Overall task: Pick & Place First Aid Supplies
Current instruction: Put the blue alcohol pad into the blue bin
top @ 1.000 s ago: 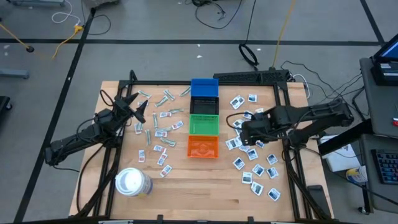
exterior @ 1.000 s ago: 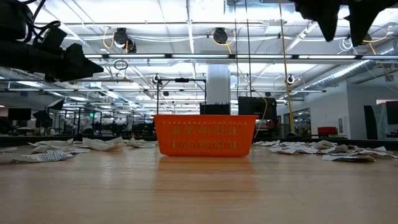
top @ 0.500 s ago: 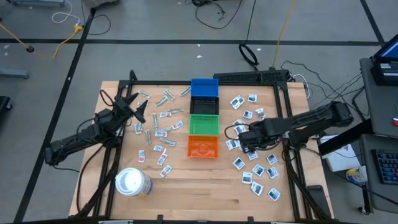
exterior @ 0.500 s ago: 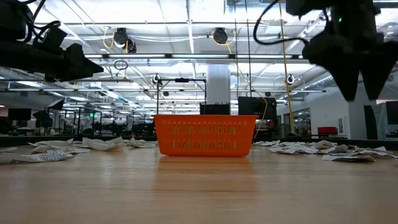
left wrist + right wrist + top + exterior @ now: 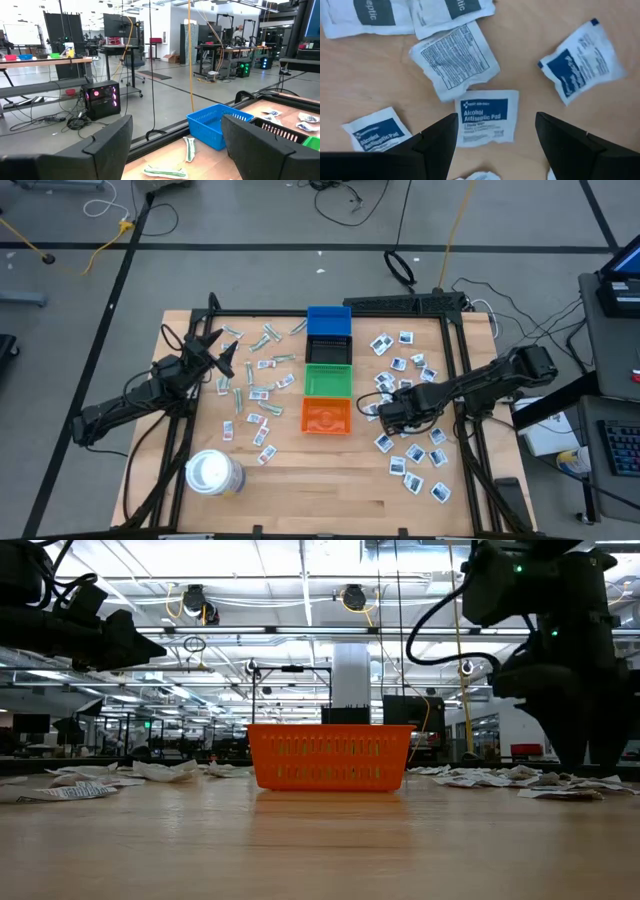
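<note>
The first aid supplies lie flat on the wooden table. White square packets with blue print are scattered right of the bins, and small strips and pale green wrappers left of them. My right gripper points down, open, low over the right-hand packets. One alcohol antiseptic pad lies between and just ahead of its fingers, which do not touch it. In the low view its fingertips hang close above the packets. My left gripper waits at the table's left, open and level, with nothing between its fingers.
A row of small bins runs down the table's middle: blue, a dark one, green and orange. A large white tub stands near the front left. More packets crowd around the pad under my right gripper.
My right gripper has come almost straight down, from well above the table to just over the white packets right of the orange bin. Its fingers have stayed equally far apart. No packet has moved.
</note>
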`<act>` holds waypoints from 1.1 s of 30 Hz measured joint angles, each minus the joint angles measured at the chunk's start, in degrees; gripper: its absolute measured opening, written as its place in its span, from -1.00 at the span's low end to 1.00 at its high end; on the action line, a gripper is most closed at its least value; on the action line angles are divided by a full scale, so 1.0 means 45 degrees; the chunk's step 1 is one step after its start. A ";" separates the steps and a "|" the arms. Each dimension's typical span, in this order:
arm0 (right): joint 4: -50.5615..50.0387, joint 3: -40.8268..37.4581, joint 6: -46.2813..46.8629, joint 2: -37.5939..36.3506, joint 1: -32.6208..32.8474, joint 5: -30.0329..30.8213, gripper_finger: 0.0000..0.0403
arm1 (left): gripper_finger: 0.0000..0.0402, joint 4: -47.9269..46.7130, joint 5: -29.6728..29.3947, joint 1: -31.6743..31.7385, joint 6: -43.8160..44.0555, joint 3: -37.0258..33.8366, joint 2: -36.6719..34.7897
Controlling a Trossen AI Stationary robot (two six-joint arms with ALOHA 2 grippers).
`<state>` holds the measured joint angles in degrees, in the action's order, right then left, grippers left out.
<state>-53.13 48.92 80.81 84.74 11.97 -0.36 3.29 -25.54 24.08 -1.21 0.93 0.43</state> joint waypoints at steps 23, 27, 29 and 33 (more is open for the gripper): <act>0.2618 -0.1225 0.0033 0.0250 0.0105 -0.1317 -0.45 | 0.52 0.0068 0.0000 0.0001 -0.0005 -0.0010 0.0000; 0.2745 -0.1348 0.0228 0.0250 0.0105 -0.1504 -0.72 | 0.52 0.0071 0.0002 0.0002 -0.0003 -0.0010 0.0000; 0.2763 -0.1354 0.0224 0.0177 0.0105 -0.1541 -0.83 | 0.52 0.0073 0.0005 0.0003 -0.0005 -0.0010 0.0000; 0.2549 -0.1117 0.0087 0.0052 0.0105 -0.1586 -0.97 | 0.52 0.0078 0.0005 0.0003 -0.0005 -0.0010 0.0000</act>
<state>-41.66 43.89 81.20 84.97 12.45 -7.50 3.64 -25.52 24.10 -1.23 0.89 0.43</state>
